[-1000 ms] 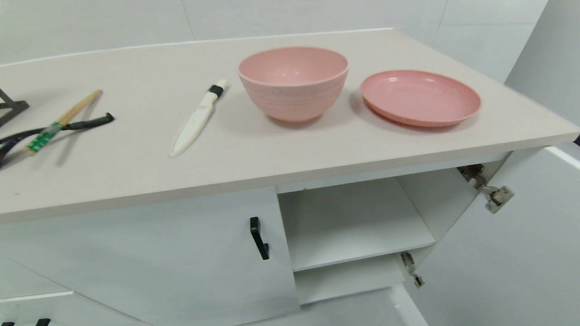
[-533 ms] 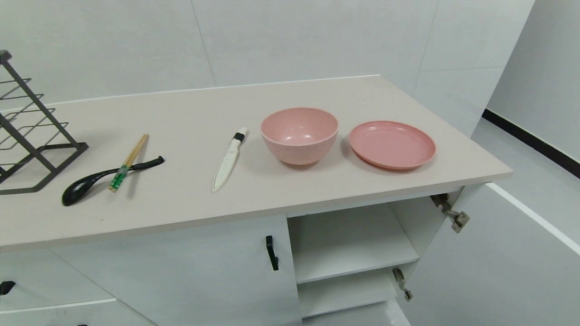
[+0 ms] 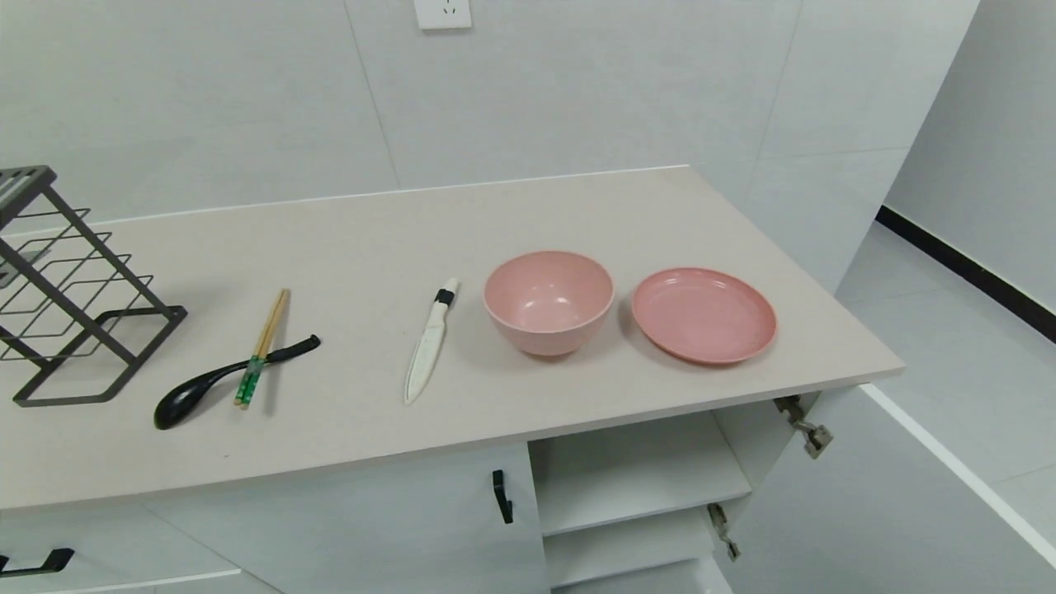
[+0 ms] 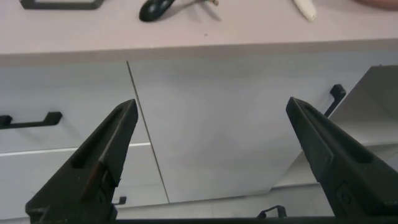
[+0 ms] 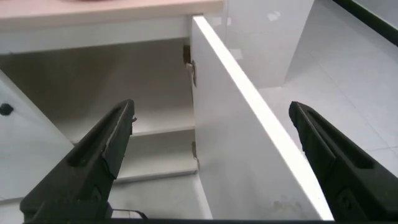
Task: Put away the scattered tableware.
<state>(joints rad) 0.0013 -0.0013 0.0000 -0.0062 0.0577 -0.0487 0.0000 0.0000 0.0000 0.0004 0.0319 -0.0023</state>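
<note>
On the beige countertop (image 3: pixel 346 247) lie, from left to right, a black spoon (image 3: pixel 210 384) crossed by wooden chopsticks (image 3: pixel 261 347), a cream knife (image 3: pixel 431 340), a pink bowl (image 3: pixel 549 302) and a pink plate (image 3: pixel 703 314). My left gripper (image 4: pixel 211 112) hangs open in front of the shut white cabinet doors (image 4: pixel 217 130), higher than the counter's edge, with the spoon (image 4: pixel 155 9) just beyond. My right gripper (image 5: pixel 211 112) is open, facing the open cabinet (image 5: pixel 99 93) and the edge of its swung-out door (image 5: pixel 249 118).
A black wire rack (image 3: pixel 66 289) stands at the counter's left end. Below the plate the cabinet is open, with two bare shelves (image 3: pixel 635 470) and its door (image 3: pixel 899 503) swung out to the right. A black handle (image 3: pixel 502 496) marks the shut door beside it.
The head camera has drawn back and tilted up, so the whole counter, the rack and a wall socket have come into view. The tableware itself has not moved.
</note>
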